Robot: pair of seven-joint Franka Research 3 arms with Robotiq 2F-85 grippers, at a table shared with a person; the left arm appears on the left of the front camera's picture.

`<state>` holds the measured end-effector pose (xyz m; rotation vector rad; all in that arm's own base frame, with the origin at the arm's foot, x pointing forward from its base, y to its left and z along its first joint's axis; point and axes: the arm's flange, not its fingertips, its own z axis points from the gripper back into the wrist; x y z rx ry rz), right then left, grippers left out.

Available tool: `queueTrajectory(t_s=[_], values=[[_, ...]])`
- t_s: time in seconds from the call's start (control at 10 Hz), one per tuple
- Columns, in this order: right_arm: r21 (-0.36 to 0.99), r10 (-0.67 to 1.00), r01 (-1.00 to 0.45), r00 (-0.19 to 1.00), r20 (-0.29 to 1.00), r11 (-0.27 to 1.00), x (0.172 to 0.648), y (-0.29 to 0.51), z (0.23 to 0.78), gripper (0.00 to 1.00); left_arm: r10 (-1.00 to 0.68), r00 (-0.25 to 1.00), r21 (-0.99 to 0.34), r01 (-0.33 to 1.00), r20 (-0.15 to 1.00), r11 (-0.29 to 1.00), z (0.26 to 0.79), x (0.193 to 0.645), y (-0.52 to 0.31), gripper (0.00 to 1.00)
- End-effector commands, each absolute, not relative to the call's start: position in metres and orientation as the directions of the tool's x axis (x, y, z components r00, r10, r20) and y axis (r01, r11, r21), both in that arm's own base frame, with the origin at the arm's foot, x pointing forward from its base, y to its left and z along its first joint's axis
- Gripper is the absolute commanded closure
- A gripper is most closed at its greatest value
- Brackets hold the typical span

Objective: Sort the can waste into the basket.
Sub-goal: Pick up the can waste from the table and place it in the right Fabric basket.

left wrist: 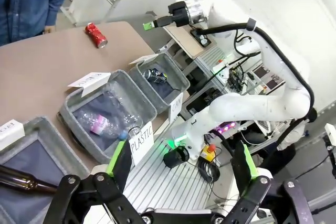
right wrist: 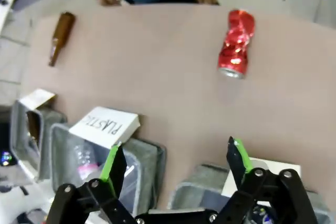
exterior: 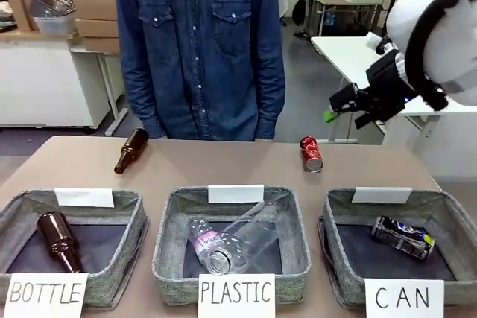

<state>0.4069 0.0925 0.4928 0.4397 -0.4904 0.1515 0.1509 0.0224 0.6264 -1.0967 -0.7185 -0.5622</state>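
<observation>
A dented red can (exterior: 311,153) lies on the table at the far right, in front of the person; it also shows in the left wrist view (left wrist: 96,35). My right gripper (exterior: 333,109) hangs open in the air above and to the right of it. In the right wrist view the gripper (right wrist: 175,150) holds nothing, and the red can (right wrist: 236,43) lies ahead of its fingers. A dark can (exterior: 402,236) lies inside the grey CAN basket (exterior: 447,200) at the near right. My left gripper (left wrist: 182,156) is open and empty, high off the table.
A brown bottle (exterior: 131,150) lies on the far left of the table. The BOTTLE basket (exterior: 119,199) holds another brown bottle (exterior: 59,240). Clear plastic bottles (exterior: 231,240) fill the PLASTIC basket (exterior: 173,206). A person in a denim shirt (exterior: 201,50) stands at the far edge.
</observation>
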Motion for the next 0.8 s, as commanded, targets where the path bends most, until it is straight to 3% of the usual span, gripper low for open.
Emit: queueTrajectory(t_s=[0.0,0.1,0.2,0.3,0.5,0.7], values=[[0.513,0.023,-0.271,0.899,0.437,0.815,0.38,0.094,0.515,0.0,-0.056,0.634,-0.582,0.737,0.771,0.344,0.629,0.15,0.023,0.0],[0.513,0.023,-0.271,0.899,0.437,0.815,0.38,0.094,0.515,0.0,-0.056,0.634,-0.582,0.737,0.771,0.344,0.629,0.15,0.023,0.0],[0.417,0.037,-0.261,0.881,0.473,0.871,0.401,0.093,0.498,0.0,-0.056,0.634,-0.582,0.737,0.771,0.344,0.629,0.15,0.023,0.0],[0.323,-0.012,-0.134,0.911,0.413,0.937,0.442,0.109,0.481,0.0,-0.056,0.634,-0.582,0.737,0.771,0.344,0.629,0.15,0.023,0.0],[0.275,0.033,-0.135,0.938,0.346,0.952,0.511,0.131,0.455,0.0,-0.056,0.634,-0.582,0.737,0.771,0.344,0.629,0.15,0.023,0.0],[0.145,-0.011,-0.028,0.965,0.261,0.989,0.561,0.14,0.419,0.0,-0.056,0.634,-0.582,0.737,0.771,0.344,0.629,0.15,0.023,0.0]])
